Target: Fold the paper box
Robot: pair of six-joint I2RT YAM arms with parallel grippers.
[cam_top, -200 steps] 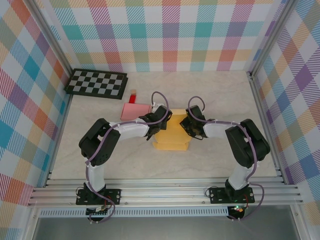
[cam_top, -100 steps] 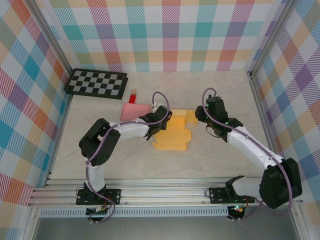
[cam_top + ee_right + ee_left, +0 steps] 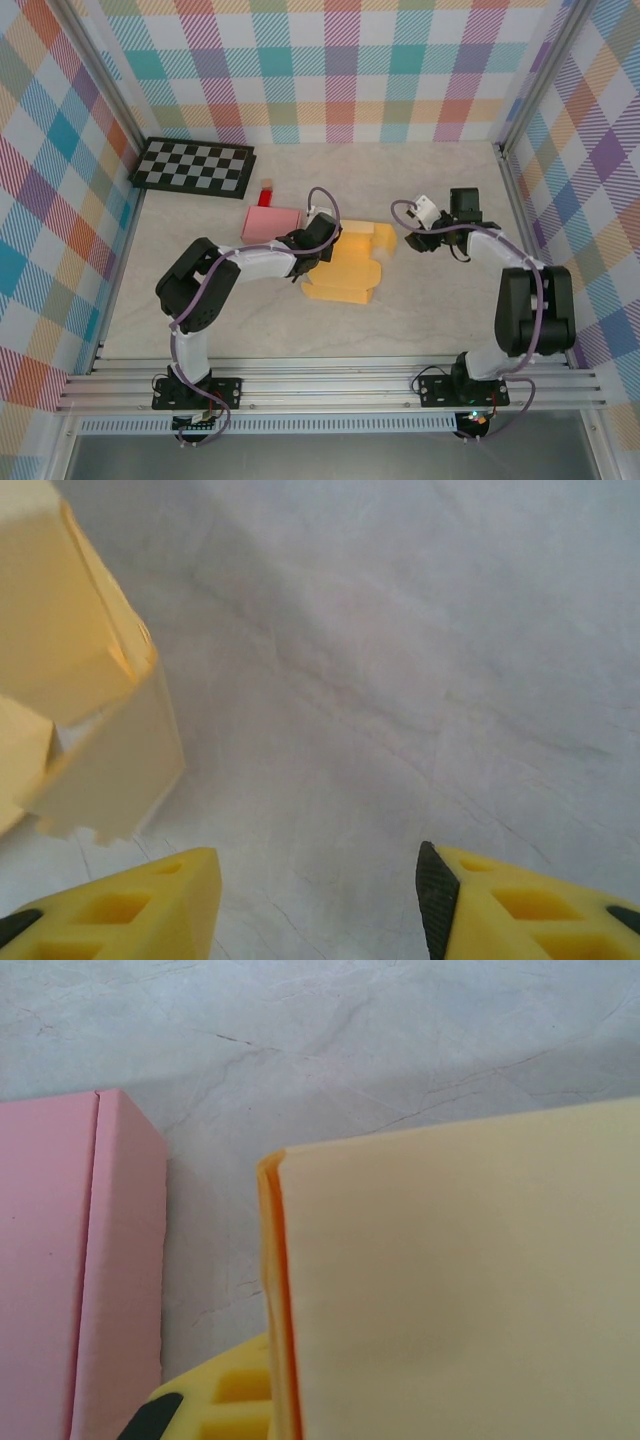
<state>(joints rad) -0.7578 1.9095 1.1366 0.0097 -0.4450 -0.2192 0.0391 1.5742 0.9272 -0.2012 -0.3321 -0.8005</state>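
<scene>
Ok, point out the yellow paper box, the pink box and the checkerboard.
yellow paper box (image 3: pixel 350 268), top external view, middle of its flat panel.
pink box (image 3: pixel 266 222), top external view, centre of its top face.
checkerboard (image 3: pixel 195 166), top external view, centre of the board.

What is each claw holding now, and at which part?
The left claw is shut on the yellow paper box, apparently pinching a flap at its left edge. The right claw is open over the table and holds nothing.
</scene>
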